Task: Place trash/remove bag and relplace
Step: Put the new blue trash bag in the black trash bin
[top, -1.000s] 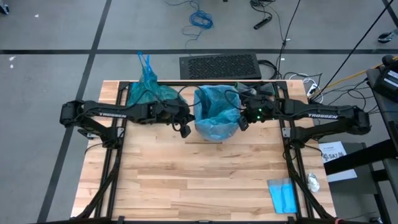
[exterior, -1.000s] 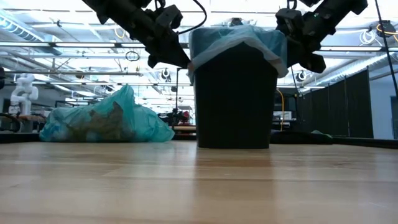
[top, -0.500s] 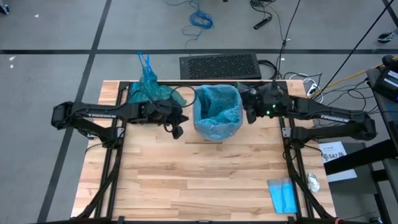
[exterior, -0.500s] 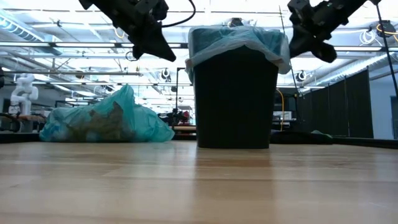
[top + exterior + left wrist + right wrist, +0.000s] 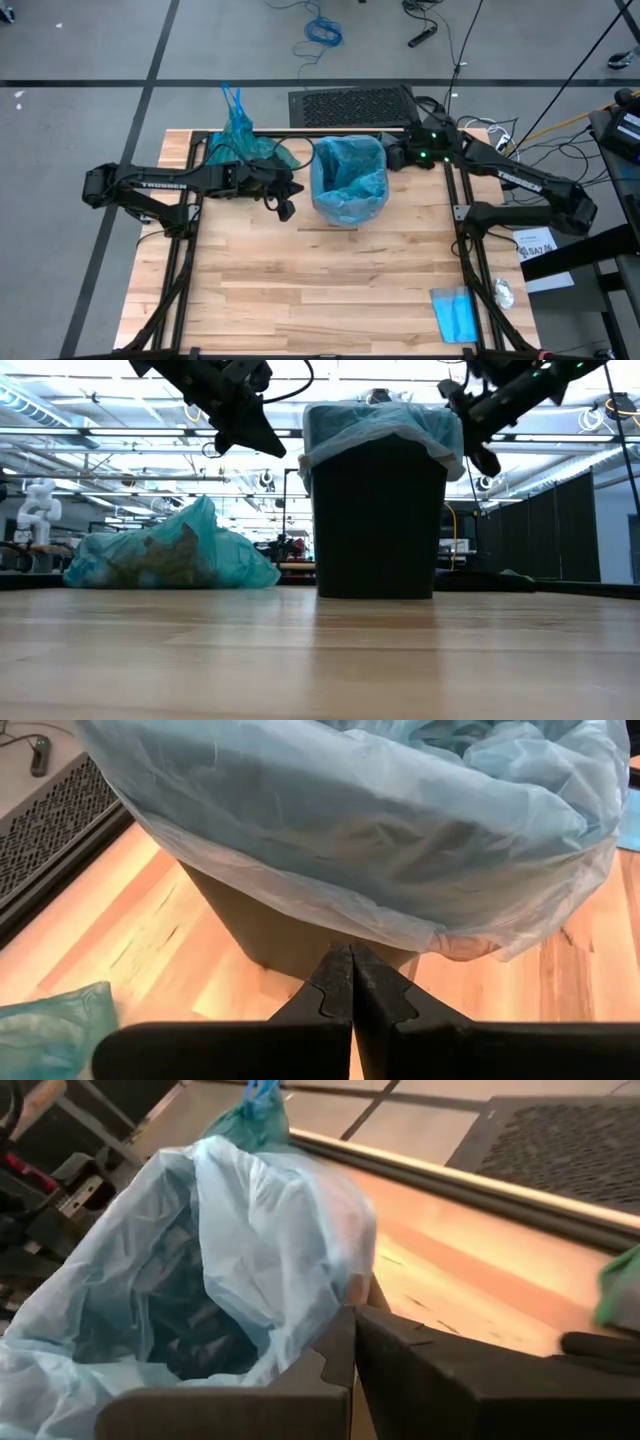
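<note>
Small black bin (image 5: 378,515) stood upright at table rear centre, pale blue plastic liner (image 5: 349,180) opening upward | knotted teal-green bag (image 5: 238,143) lay rear-left, knot pointing rearward | left gripper (image 5: 283,208) clenched, empty | right gripper (image 5: 393,158) clenched, empty | bag's trash content shown in low view only.

We see the full teal-green bag (image 5: 238,146), knotted on top, lying at the bench's (image 5: 320,290) far left edge, brown trash (image 5: 168,555) visible through its crinkled plastic.
</note>
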You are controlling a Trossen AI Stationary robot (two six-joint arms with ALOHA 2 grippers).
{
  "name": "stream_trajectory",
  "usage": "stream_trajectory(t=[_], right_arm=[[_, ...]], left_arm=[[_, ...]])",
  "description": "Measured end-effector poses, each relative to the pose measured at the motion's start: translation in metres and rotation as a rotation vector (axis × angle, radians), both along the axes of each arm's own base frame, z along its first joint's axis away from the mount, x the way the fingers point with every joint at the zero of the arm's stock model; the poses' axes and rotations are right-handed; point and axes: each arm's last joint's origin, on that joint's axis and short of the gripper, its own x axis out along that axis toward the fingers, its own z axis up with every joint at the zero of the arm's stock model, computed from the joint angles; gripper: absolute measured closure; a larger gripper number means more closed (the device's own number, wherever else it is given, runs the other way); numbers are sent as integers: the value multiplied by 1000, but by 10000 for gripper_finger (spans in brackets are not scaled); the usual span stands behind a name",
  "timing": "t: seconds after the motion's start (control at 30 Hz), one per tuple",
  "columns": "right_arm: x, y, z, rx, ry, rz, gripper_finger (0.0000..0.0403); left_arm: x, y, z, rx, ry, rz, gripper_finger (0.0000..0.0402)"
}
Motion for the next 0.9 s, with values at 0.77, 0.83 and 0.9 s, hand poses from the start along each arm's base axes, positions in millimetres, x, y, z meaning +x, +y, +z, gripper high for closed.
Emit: stream_trajectory(t=[0.77, 0.83, 0.9], right_arm=[[-1, -7, -10, 69, 62, -38, 403], [-12, 0, -5, 54, 78, -52, 403], [-22, 8, 0, 46, 86, -55, 403]], left_arm=[[-6, -1, 1, -15, 28, -15, 401], [-12, -2, 3, -34, 36, -9, 401], [-17, -3, 8, -50, 26, 1, 401]])
